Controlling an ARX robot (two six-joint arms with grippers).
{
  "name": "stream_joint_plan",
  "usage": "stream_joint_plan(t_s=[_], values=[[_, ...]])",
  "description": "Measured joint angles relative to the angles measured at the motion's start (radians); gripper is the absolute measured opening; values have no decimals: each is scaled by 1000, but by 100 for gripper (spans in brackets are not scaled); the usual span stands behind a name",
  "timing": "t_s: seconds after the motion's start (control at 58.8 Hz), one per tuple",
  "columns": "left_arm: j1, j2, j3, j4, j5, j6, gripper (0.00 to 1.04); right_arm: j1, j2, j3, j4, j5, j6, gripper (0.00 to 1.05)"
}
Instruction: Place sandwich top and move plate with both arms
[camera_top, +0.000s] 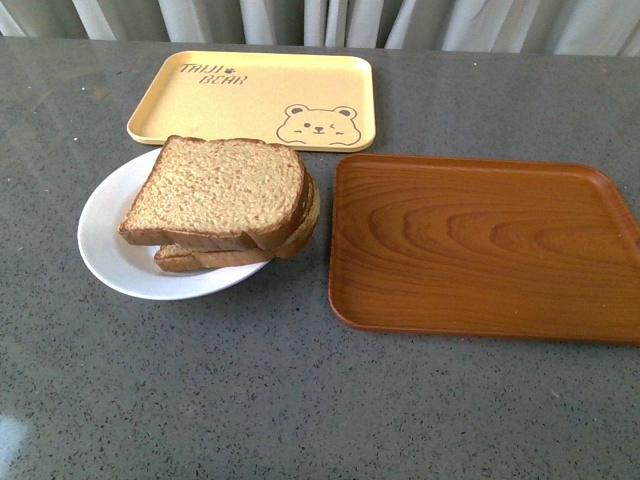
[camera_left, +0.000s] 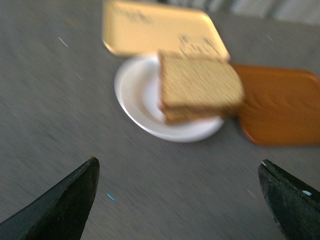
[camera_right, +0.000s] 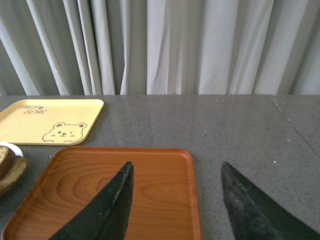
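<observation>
**Top slice on the stack; plate waits between two open grippers**

The sandwich top (camera_top: 220, 190), a squarish slice of brown wholemeal bread with a darker crust and a plain speckled face, already lies flat on the lower bread slices (camera_top: 205, 258). It sits a little askew to them. The stack rests on the round, shallow white plate (camera_top: 108, 250), pushed toward the side of the plate that faces the brown wood-grain tray (camera_top: 480, 250). Bare white rim shows on the robot's left and near sides, while the bread hides the rim on the tray side. Being round, the plate offers no long axis to line up with; only the rim matters.

In the blurred left wrist view, the left gripper (camera_left: 177, 161) has its black wedge fingers spread wide and empty. The plate lies straight ahead of them, well apart. The right gripper (camera_right: 176, 163) is likewise spread and empty above the wooden tray, and only a sliver of plate and bread shows at the edge of its view. The left arm looks better lined up, facing the bare rim. The right arm would probably have to reach the covered rim just beside the tray.

Behind the plate lies the pale yellow bear tray (camera_top: 250, 95), on the grey speckled table (camera_top: 300, 400).
</observation>
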Motion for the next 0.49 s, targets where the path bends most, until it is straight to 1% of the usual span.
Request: stream_joint_plan(t_s=[0.034, 0.051, 0.153, 0.187, 0.204, 0.272, 0.34, 0.494], values=[[3, 86, 18, 8, 81, -9, 96, 0, 0, 0, 0, 0, 0, 71], [3, 116, 23, 24, 95, -10, 96, 0, 0, 0, 0, 0, 0, 74], [10, 249, 47, 138, 103, -16, 96, 0, 0, 0, 0, 2, 0, 90], [16, 316, 61, 203, 103, -21, 96, 0, 0, 0, 0, 2, 0, 96], [18, 361, 69, 244, 102, -23, 96, 0, 0, 0, 0, 2, 0, 97], [20, 471, 90, 340, 98, -31, 96, 0, 0, 0, 0, 2, 0, 95], [23, 620, 117, 457, 82, -42, 96, 0, 0, 0, 0, 1, 0, 96], [39, 900, 179, 640, 73, -91, 96, 0, 0, 0, -1, 1, 0, 96]])
